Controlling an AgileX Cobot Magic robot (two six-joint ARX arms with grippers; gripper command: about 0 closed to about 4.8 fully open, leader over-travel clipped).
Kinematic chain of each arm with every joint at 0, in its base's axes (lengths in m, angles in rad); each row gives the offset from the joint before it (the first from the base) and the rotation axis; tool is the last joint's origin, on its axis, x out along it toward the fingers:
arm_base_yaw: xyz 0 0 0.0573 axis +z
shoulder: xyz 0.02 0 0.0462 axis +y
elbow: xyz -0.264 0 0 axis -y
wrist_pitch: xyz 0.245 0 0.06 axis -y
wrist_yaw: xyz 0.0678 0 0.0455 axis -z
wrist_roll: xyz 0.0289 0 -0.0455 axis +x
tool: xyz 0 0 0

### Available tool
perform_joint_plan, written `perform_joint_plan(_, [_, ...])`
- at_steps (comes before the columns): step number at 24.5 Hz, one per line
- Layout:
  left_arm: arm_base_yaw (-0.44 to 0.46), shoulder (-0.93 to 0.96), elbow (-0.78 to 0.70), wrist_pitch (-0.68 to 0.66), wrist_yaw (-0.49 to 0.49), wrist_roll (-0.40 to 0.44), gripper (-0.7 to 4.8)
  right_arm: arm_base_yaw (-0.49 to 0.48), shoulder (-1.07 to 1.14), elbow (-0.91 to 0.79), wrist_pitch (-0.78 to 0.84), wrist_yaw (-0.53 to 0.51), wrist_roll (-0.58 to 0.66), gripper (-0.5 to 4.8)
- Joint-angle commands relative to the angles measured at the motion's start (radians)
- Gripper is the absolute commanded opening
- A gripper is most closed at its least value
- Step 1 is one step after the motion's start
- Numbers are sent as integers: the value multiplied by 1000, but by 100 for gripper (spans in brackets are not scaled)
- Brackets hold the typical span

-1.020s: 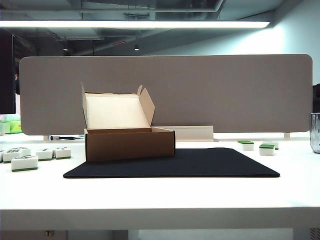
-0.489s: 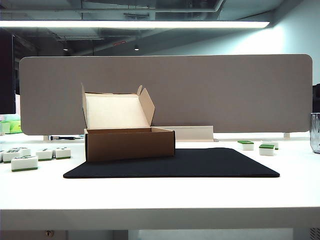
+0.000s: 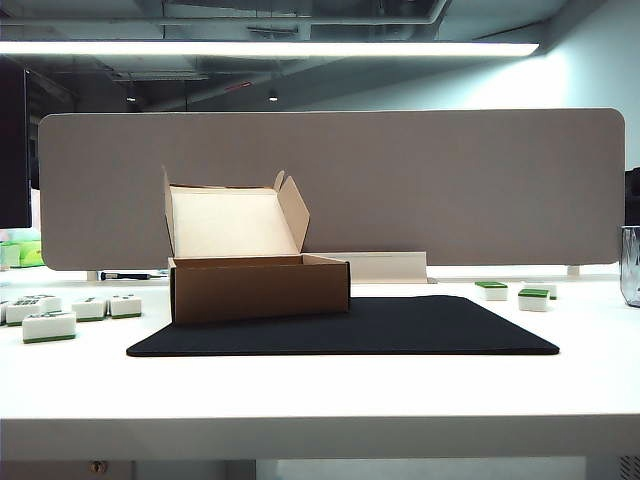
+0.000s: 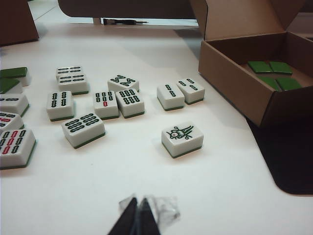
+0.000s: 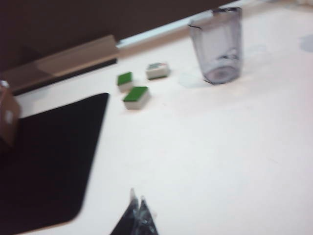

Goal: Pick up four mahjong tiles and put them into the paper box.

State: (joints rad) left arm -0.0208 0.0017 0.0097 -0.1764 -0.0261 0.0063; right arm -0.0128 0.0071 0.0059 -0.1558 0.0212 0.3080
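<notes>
a: what did the exterior view show?
b: the paper box [image 3: 258,287] stood on the left end of a black mat [image 3: 400,325] on the white worktop [image 3: 320,390], its lid flap raised. white-faced tiles [image 3: 48,324] lay to its left, and a few green-backed tiles [image 3: 533,298] sat well off to the right. neither arm appeared there.

a: and the left wrist view?
b: the left tool [image 4: 137,218] hung over bare worktop [image 4: 73,196] with its tips pressed together, holding nothing. beyond it lay a scatter of face-up tiles [image 4: 182,139], and past those the paper box [image 4: 234,85] was open. the four mahjong tiles [image 4: 274,73] lay flat inside it, green backs up, close together on the floor of the box.

a: the right wrist view?
b: blurred. the right tool [image 5: 137,215] also had its tips together and held nothing, above bare worktop [image 5: 220,147] just beside the mat [image 5: 44,156]. farther off were two green-backed tiles [image 5: 136,97], a third tile [image 5: 157,70] beside them, and a clear cup [image 5: 217,45] standing upright. only a corner of the paper box [image 5: 7,120] showed at the frame's edge.
</notes>
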Motion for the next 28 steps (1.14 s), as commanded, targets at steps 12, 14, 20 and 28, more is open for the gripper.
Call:
perform_joint_plan(12, [2, 0, -4, -9, 7, 1, -6, 0, -9, -1, -26, 26, -23, -1])
perform_joint_plan(14, [2, 0, -4, -9, 7, 1, -6, 0, -9, -1, -26, 26, -23, -1])
perform_joint_plan(20, [2, 0, -4, -9, 7, 1, -6, 0, -9, -1, -26, 26, -23, -1])
perform_joint_plan(28, [2, 0, -4, -9, 7, 1, -6, 0, -9, -1, -26, 26, -23, -1])
